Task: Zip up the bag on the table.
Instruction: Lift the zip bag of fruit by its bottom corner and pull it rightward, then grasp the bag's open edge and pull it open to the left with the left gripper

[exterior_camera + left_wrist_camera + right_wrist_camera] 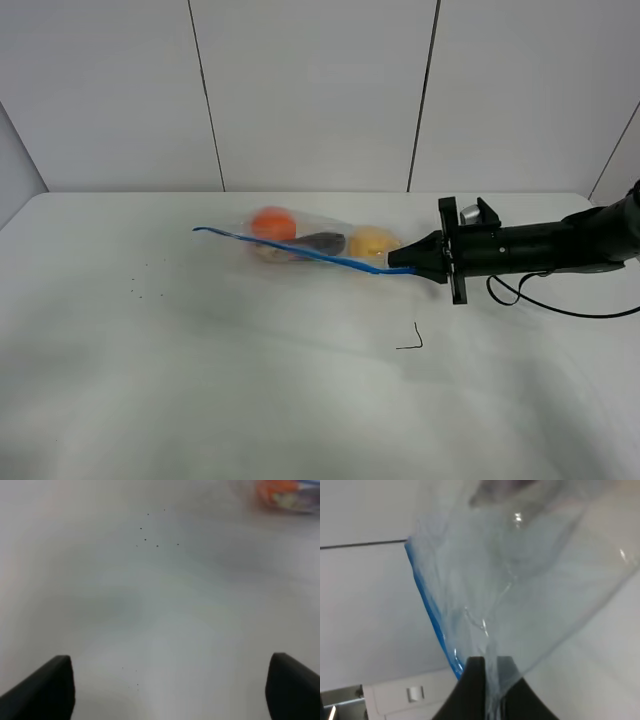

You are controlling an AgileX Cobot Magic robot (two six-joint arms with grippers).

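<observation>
Pinching the right end of the bag (305,240), the right gripper (393,262) has its jaws pressed together on clear plastic, seemingly just beside the blue zipper strip (345,263). Its arm reaches in low and level from the right. The bag lies mid-table (300,400), toward the far edge. The left gripper (170,690) hovers over the tabletop with its jaws spread wide, holding nothing.

The right arm (560,245) lies stretched out level behind the right claw (392,262), jaws pinched tight on the bag (305,238) corner just ahead, while the left claw (170,667) hangs with fingers spread wide.
</observation>
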